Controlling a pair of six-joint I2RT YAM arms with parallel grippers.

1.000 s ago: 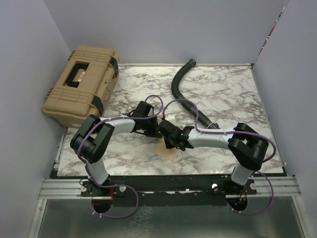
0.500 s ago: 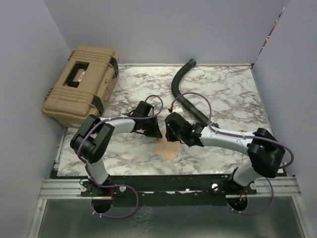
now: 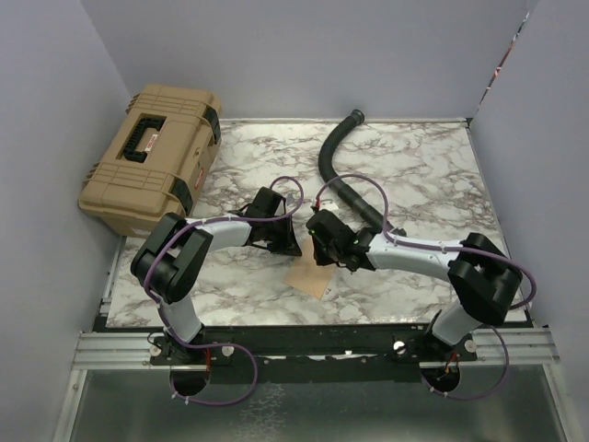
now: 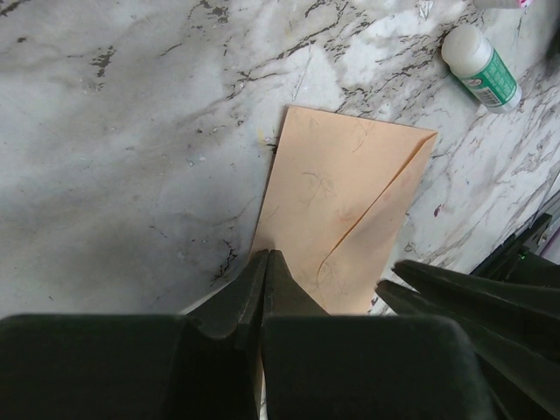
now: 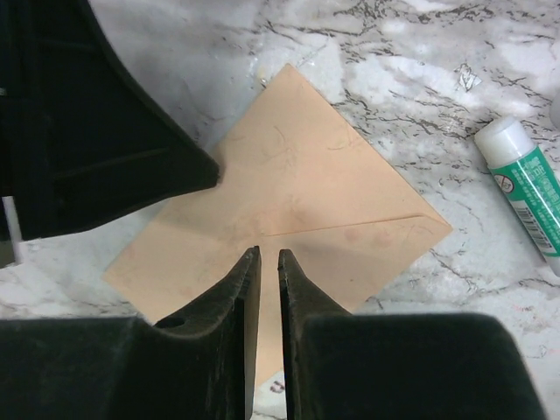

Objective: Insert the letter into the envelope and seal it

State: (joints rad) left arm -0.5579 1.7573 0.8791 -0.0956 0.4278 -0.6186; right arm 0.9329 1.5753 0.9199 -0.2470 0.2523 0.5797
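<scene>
The marble table (image 3: 433, 175) carries a tan toolbox (image 3: 152, 158) hanging off its far-left corner and a black hose (image 3: 333, 155) curving across the back. Both arms reach inward to the middle. Between them, near the front edge, the envelope (image 4: 341, 197) lies flat with its flap folded down. The left gripper (image 4: 267, 255) has its claw pressed together, the tips at the envelope's edge; whether they pinch paper cannot be told. The right gripper (image 5: 269, 254) hangs over the envelope, its claw nearly together with only a thin slit between. A small white tube (image 5: 523, 188) with a green label lies near the envelope.
</scene>
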